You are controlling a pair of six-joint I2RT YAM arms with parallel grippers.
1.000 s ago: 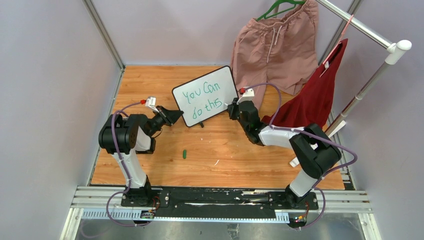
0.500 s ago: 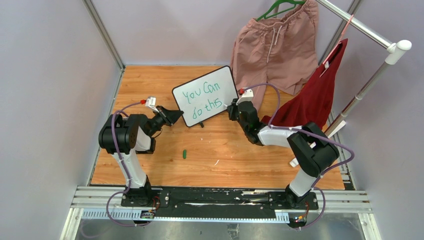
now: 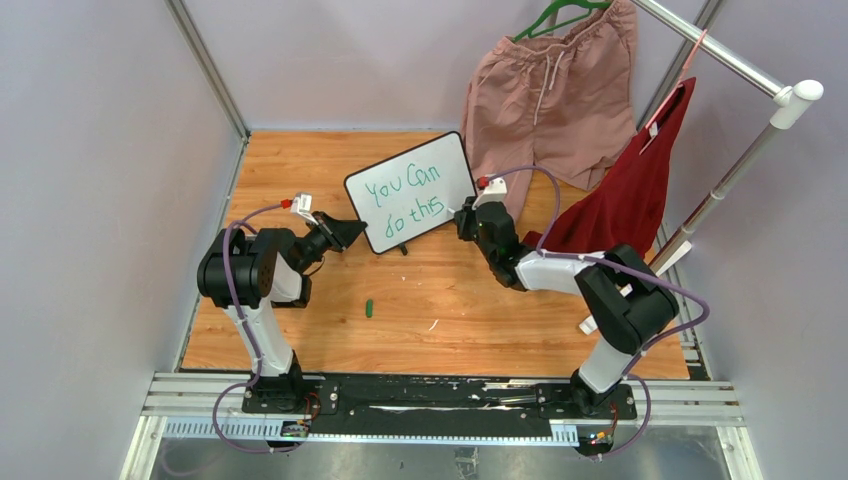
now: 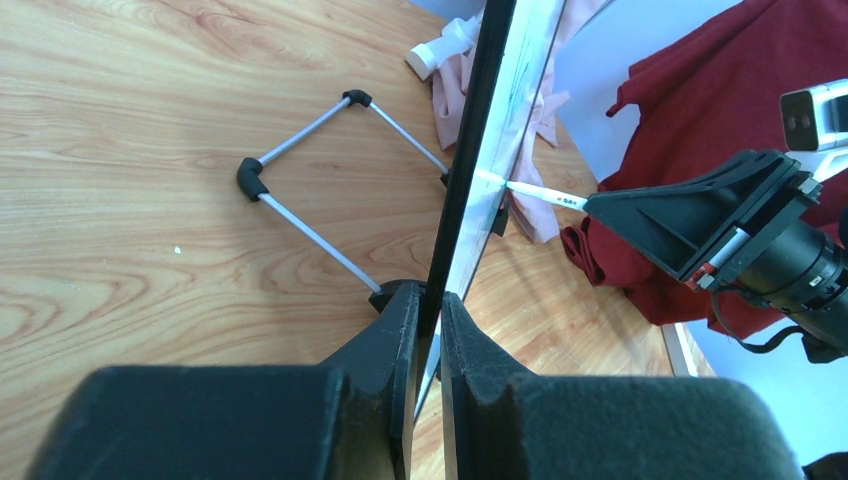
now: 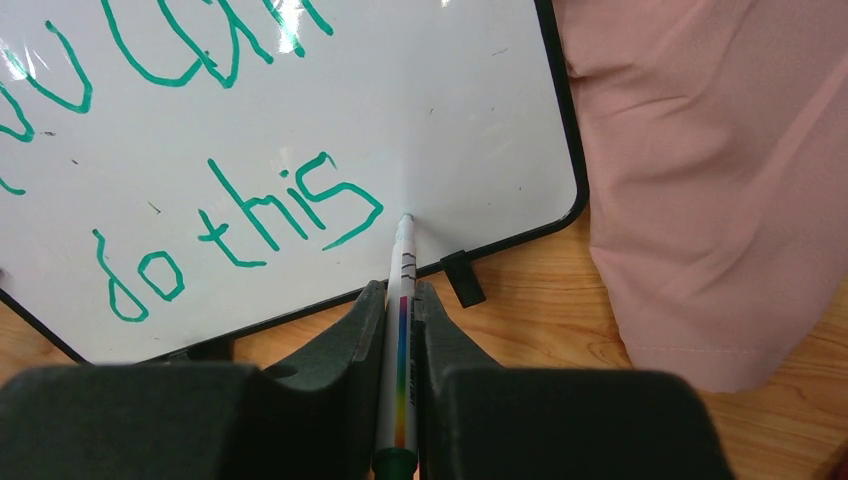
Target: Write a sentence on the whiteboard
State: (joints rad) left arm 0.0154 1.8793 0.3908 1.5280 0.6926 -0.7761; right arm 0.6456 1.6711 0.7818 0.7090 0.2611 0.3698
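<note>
And there was the whiteboard (image 3: 410,192), propped up at a tilt at 12 o'clock on the wood-grain table (image 3: 300,170): smooth white face, thin black frame, rounded corners. The sentence (image 3: 403,195) ran across it in wobbly green strokes, "You Can" over "do this".

The left gripper (image 4: 428,300) was pinched narrow on the board's frame at its 8 o'clock corner, one matte black finger on each side of the edge. From that wrist the board showed edge-on, so the writing could not be read. Behind it a thin grey wire stand (image 4: 300,190) with black elbows rested on the planks.

Over at the 4 o'clock corner, the right gripper (image 5: 400,292) was closed on a slim white marker (image 5: 404,250) with a rainbow stripe down its barrel. The tip touched the white face just at 4 o'clock of the last "s", and the marker's green back end was mostly buried between the fingers. A small black foot (image 5: 462,278) stuck out under the bottom frame.

Soft, creased pink shorts (image 3: 545,95) hung at the board's 2 o'clock, their green hanger (image 3: 560,12) cut off by the top edge. A dark red garment (image 3: 630,190) draped from a metal rail (image 3: 720,50) at 3 o'clock. A little green piece (image 3: 369,308) lay on the wood at the board's 6 o'clock, too small to identify
</note>
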